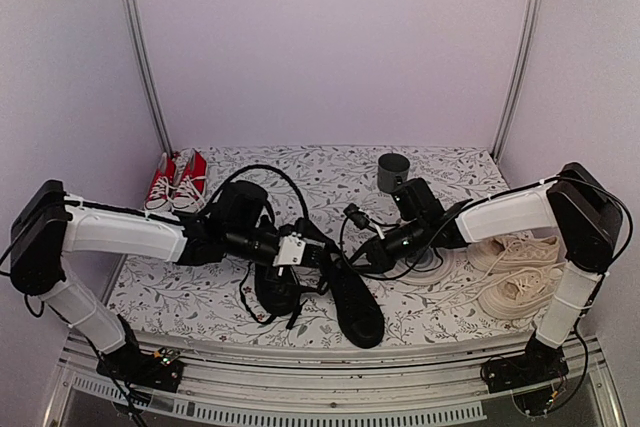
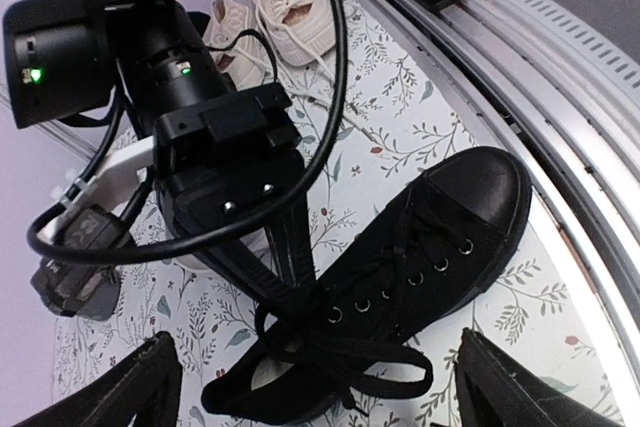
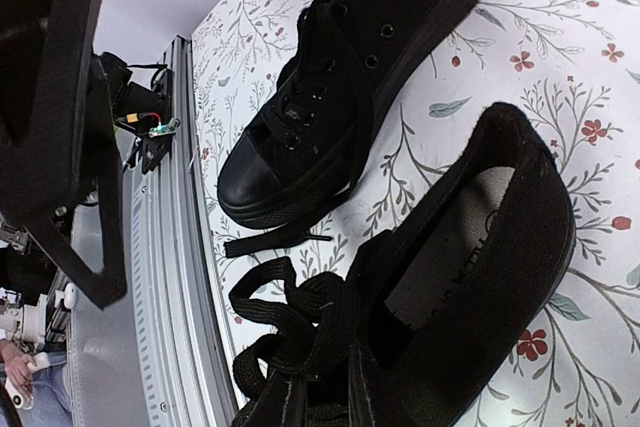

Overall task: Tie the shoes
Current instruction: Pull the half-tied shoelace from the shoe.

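- The arm bases are bolted at the near edge of the table [image 1: 430, 327], whose surface carries a floral print.
- The black shoes [image 1: 345, 297] lie at the near centre of the table, side by side, toes toward the near edge. The right-hand shoe [image 2: 440, 247] has its laces [image 2: 340, 362] loose over the tongue. The left-hand shoe [image 3: 330, 107] also shows slack laces, one end trailing beside its toe.
- The left gripper [image 1: 318, 252] hangs over the shoes with its fingers [image 2: 135, 392] spread fully apart. Nothing is between them.
- The right gripper [image 1: 372, 255] is just right of the shoes, low over the right-hand shoe's opening. Its jaws stand narrowly parted. Whether they pinch a lace cannot be determined from any view.
- A cream pair of sneakers [image 1: 520, 277] sits at the right edge, beneath the right arm.
- A small red pair of sneakers [image 1: 178, 182] sits at the far left corner.
- A grey cup [image 1: 393, 172] stands upright at the far centre-right.
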Robot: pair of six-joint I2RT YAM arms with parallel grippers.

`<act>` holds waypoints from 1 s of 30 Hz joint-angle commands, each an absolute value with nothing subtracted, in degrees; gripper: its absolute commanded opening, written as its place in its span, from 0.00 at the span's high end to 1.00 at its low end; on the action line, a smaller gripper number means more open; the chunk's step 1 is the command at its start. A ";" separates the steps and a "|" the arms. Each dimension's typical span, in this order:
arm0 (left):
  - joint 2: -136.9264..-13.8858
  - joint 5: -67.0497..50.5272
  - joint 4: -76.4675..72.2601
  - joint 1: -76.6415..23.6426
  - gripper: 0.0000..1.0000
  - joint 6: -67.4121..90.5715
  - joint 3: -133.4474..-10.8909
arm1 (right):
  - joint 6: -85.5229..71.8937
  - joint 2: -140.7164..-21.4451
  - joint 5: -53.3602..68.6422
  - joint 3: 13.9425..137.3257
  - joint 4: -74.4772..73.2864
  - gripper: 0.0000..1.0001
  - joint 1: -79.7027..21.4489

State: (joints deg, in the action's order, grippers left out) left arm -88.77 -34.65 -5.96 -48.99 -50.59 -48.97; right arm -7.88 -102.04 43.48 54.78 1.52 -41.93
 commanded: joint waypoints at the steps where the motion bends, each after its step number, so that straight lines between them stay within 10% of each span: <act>1: -90.41 -24.91 -20.98 -53.81 0.04 -45.89 -40.99 | -7.27 -102.98 44.59 55.72 3.07 0.83 -41.77; 14: -99.22 -17.50 -27.84 -53.88 0.08 -45.26 -43.20 | -7.03 -103.58 45.67 55.98 3.08 0.84 -41.77; 30: -100.21 -22.47 -23.24 -49.77 0.45 -45.17 -44.75 | -4.31 -104.98 51.23 57.27 1.20 0.85 -41.90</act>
